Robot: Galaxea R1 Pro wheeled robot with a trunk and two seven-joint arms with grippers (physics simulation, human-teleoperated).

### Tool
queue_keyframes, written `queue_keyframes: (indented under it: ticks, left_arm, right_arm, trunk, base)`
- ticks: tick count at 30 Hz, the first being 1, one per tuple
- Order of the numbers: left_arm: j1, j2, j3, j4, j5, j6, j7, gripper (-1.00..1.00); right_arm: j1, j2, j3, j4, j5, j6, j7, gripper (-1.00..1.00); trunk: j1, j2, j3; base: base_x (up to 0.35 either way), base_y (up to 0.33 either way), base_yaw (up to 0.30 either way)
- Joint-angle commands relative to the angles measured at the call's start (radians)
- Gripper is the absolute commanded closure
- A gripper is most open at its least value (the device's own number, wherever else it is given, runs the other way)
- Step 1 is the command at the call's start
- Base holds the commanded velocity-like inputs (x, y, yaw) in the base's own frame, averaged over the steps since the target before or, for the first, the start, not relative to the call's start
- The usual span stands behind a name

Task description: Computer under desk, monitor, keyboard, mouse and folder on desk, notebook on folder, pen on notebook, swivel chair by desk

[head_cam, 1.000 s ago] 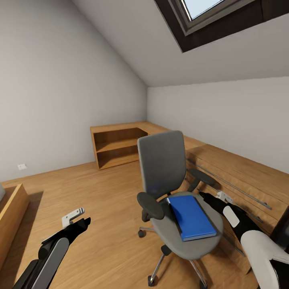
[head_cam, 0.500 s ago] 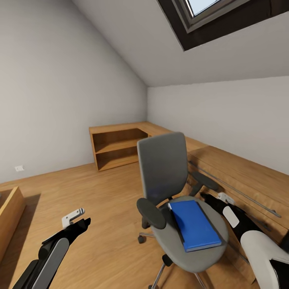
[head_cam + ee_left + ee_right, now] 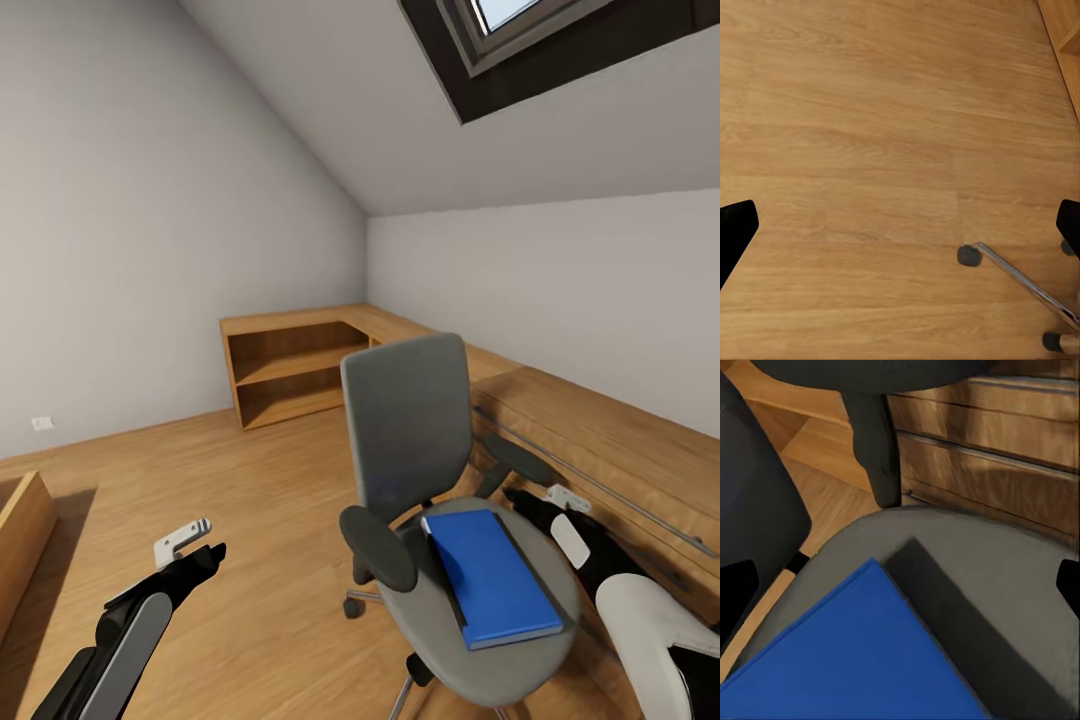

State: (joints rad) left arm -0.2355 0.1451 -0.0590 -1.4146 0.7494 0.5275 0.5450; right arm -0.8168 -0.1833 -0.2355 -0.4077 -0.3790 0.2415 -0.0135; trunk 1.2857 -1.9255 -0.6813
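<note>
The swivel chair (image 3: 405, 420) stands in front of me, its grey back upright and its seat turned toward me. The blue folder (image 3: 492, 575) lies flat on the seat. My right gripper (image 3: 545, 498) hovers open just beside the seat's right edge, near the armrest. In the right wrist view its open fingers frame the folder's corner (image 3: 862, 660) and the grey seat (image 3: 1005, 585). Over bare floor to the left of the chair, my left gripper (image 3: 198, 548) is open and holds nothing. The left wrist view shows a chair castor (image 3: 970, 256) and a chrome leg on the floor.
A low wooden open shelving unit (image 3: 290, 365) stands against the far wall. A light wooden chest (image 3: 600, 450) with long bar handles runs along the right wall behind the chair. A wooden edge (image 3: 20, 530) juts in at the left. A skylight (image 3: 520, 30) is overhead.
The whole picture has shifted, so the camera has moved: the chair and folder now sit a little nearer and lower right. Both grippers keep the same open pose.
</note>
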Motion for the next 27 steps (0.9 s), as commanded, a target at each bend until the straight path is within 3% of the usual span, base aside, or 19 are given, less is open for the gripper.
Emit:
queue_keyframes:
  ticks: [1,6,10,13,15,27]
  left_arm:
    - [-0.001,0.001,-0.002,-0.001,0.010,0.000,0.010,-1.00]
    - [-0.001,0.001,-0.002,-0.001,0.010,0.000,0.010,-1.00]
    - [-0.001,0.001,-0.002,-0.001,0.010,0.000,0.010,-1.00]
    - [-0.001,0.001,-0.002,-0.001,0.010,0.000,0.010,-1.00]
    - [-0.001,0.001,-0.002,-0.001,0.010,0.000,0.010,-1.00]
    - [-0.001,0.001,-0.002,-0.001,0.009,0.000,0.010,-1.00]
  right_arm:
    - [0.000,0.002,-0.002,-0.002,-0.001,0.005,-0.006,-1.00]
    - [-0.001,0.042,0.002,-0.003,0.082,0.005,-0.096,-1.00]
    - [-0.001,0.057,0.003,-0.003,0.113,0.006,-0.131,-1.00]
    - [-0.001,0.060,0.007,-0.003,0.117,0.007,-0.135,-1.00]
    - [-0.001,0.062,0.036,-0.003,0.119,0.007,-0.138,-1.00]
    - [-0.001,0.062,0.051,-0.003,0.120,0.010,-0.139,-1.00]
  trunk:
    - [0.000,0.000,-0.001]
    - [0.000,0.000,-0.001]
    - [0.000,0.000,-0.001]
    - [0.000,0.000,-0.001]
    - [0.000,0.000,-0.001]
    - [0.000,0.000,-0.001]
  base:
    - [0.038,0.000,0.000]
    - [0.014,0.000,0.000]
    - [0.002,0.000,0.000]
    - [0.000,0.000,0.000]
    - [0.006,0.000,0.000]
    - [0.155,0.000,0.000]
